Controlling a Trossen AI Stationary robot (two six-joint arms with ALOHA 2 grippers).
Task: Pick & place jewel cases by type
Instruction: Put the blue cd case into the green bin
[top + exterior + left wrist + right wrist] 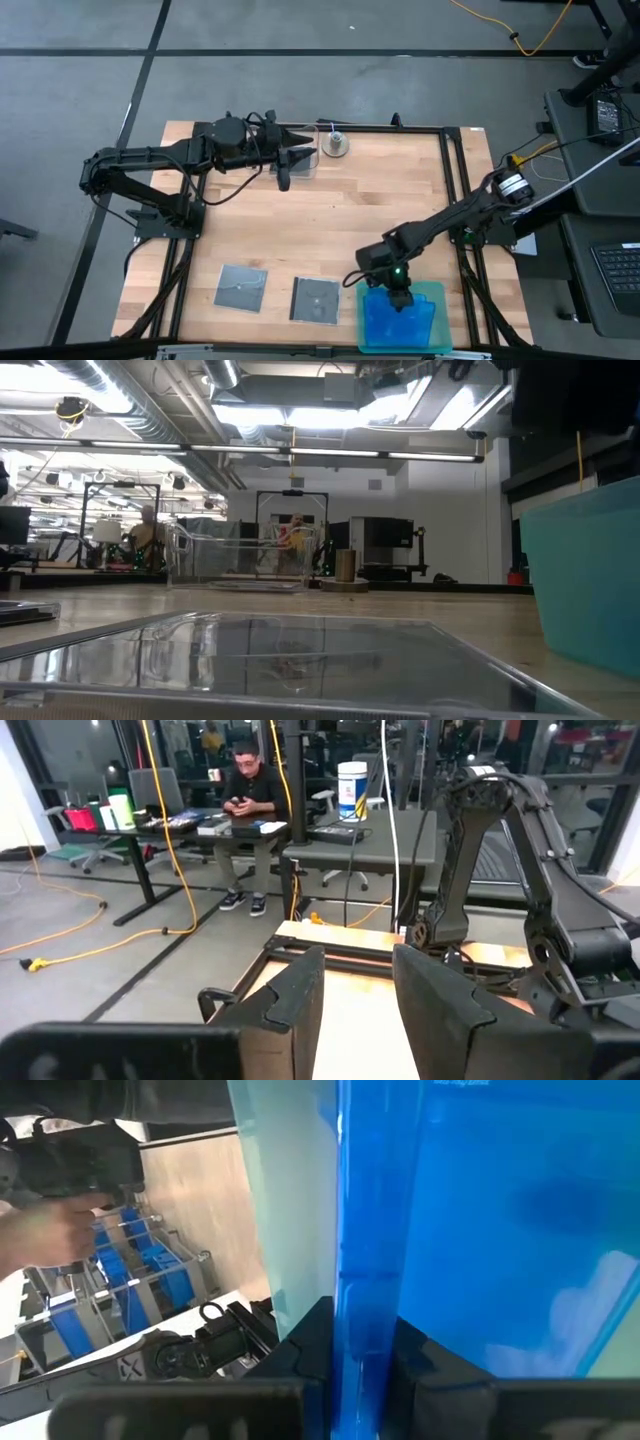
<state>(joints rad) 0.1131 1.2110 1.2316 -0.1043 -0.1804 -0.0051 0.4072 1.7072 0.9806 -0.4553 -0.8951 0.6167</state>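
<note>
the right gripper (398,298) is over the teal tray (436,300) at the table's near right corner, clenched on the edge of a blue jewel case (385,320); the right wrist view shows that case's thin blue edge (358,1230) pinched between the two dark fingers (310,1345), with the tray's pale wall just beside it. blue cases lie in the tray, though how many cannot be told. the tray sits close to the near edge, and the right frame rail (462,200) is just beside it.

two grey-black jewel cases (241,288) (316,299) lie flat on the wooden table (340,220) near its near edge, left of the tray and apart from each other. the middle of the table is bare wood.

the left gripper (300,157) hangs at the far edge beside the clear tub (318,150), fingers (300,995) parted and holding nothing, as the left wrist view shows. that view alone also shows a seated person (250,800) beyond the table. the low view alone shows the tub (240,555) standing empty.
</note>
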